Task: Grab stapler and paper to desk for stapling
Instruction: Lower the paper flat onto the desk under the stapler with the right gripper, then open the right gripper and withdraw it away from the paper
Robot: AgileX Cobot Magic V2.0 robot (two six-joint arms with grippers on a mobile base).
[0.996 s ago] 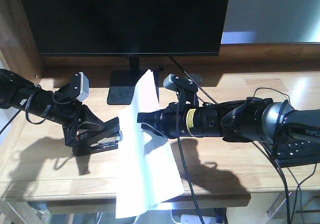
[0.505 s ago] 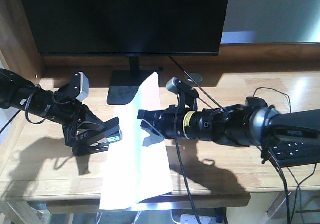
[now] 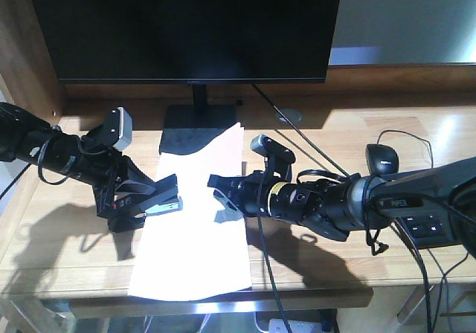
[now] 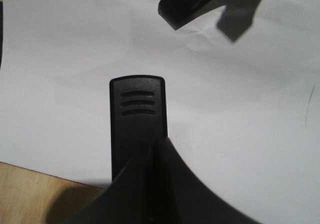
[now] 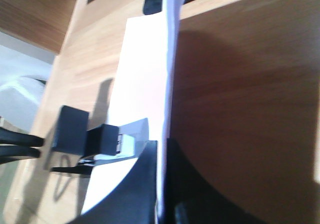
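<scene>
Right wrist: right fingers (image 5: 200, 184) pinch paper (image 5: 142, 74) edge; front view: left fingers (image 3: 152, 188) grip stapler (image 3: 163, 205).

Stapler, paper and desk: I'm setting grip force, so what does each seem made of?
Stapler: black, matte, probably plastic, with moulded ridges. Paper: thin white sheet, creased, curling up at one edge. Desk: light wood, plank grain visible, slightly glossy where sunlit.

Black monitor (image 3: 190, 24), pale wall (image 3: 409, 13)
</scene>
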